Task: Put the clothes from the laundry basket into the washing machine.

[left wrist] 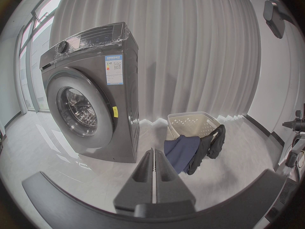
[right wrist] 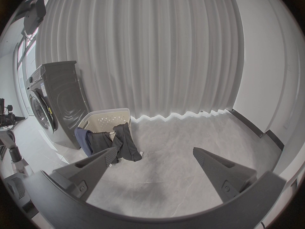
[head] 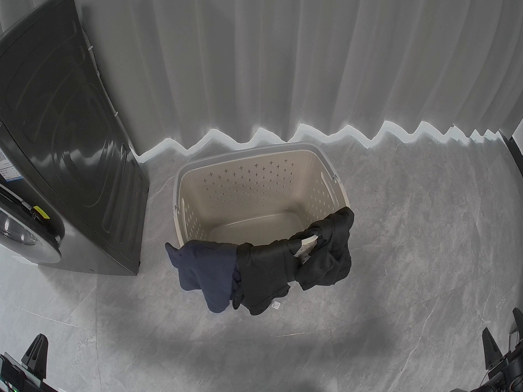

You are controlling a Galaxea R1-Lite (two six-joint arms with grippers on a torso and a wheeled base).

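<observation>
A: Washing machine [head: 60,153] looks closed. Left claw [left wrist: 153,150] is pinched together, empty. Where are the clothes [head: 261,270]?
B: Draped over the near rim of the laundry basket [head: 256,153]. Right claw [right wrist: 154,150] gapes wide. It should grab bunched folds and lift them clear.

There is one washing machine [head: 65,153], one laundry basket [head: 256,153], one curtain [head: 299,50], one navy garment [head: 210,273] and what look like two black garments [head: 267,279], though their folds leave that count uncertain.
</observation>
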